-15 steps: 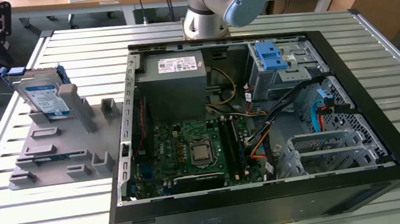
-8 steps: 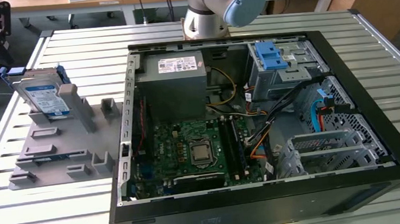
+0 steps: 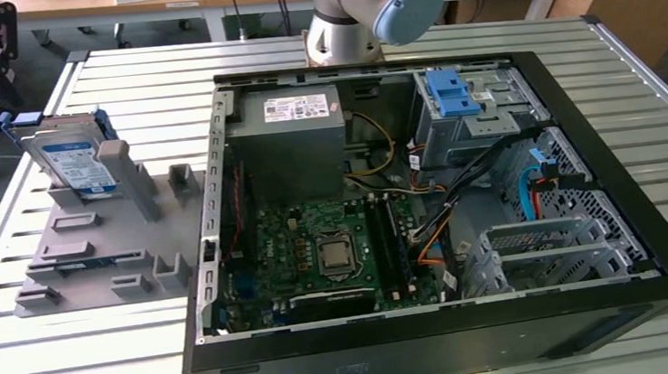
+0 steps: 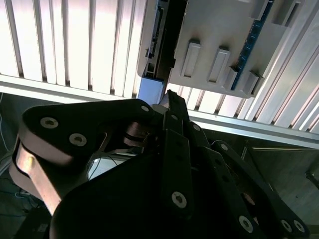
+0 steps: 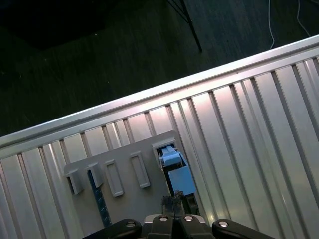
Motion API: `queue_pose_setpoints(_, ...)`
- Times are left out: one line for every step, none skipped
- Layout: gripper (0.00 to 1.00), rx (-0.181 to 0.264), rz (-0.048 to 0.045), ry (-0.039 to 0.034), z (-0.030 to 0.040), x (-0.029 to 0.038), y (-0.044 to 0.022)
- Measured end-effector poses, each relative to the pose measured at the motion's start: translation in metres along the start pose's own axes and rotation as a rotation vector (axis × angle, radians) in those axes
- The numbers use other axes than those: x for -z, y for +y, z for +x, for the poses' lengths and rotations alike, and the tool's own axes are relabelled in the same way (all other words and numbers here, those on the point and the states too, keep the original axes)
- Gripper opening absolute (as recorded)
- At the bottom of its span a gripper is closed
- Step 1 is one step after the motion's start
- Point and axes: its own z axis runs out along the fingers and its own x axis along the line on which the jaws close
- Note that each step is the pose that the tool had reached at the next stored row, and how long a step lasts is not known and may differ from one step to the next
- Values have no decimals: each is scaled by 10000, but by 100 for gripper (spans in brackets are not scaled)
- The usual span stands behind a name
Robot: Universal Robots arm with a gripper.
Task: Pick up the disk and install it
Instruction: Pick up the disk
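Slatted worktop (image 3: 84,372) carried an open PC case (image 3: 445,349), w/ the arm (image 3: 358,13) based behind it. Grey holder (image 3: 97,253) lay beside the case, on the exterior view's left. Disk (image 3: 75,164) stood on edge, tilted, in the holder's far end: silver body, white-and-blue label, bright blue frame. Tool (image 5: 175,203) hung near the disk's blue end, over the worktop's edge, apart from it; it was fully shut.
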Motion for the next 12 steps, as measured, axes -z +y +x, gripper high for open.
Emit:
queue_pose_setpoints(11, 29, 0, 0, 0, 0, 0)
queue_pose_setpoints(11, 58, 0, 1, 0, 0, 0)
queue_pose_setpoints(11, 88, 1, 3, 0, 0, 0)
queue_pose_setpoints(11, 117, 1, 3, 0, 0, 0)
queue_pose_setpoints(11, 146, 0, 4, 0, 0, 0)
queue_pose_setpoints(11, 174, 1, 5, 0, 0, 0)
queue_pose_setpoints(11, 201, 1, 6, 0, 0, 0)
queue_pose_setpoints(11, 228, 0, 7, 0, 0, 0)
queue_pose_setpoints(11, 255, 0, 8, 0, 0, 0)
queue_pose_setpoints(11, 282, 1, 8, 0, 0, 0)
queue_pose_setpoints(11, 311, 0, 9, 0, 0, 0)
queue_pose_setpoints(11, 334, 1, 10, 0, 0, 0)
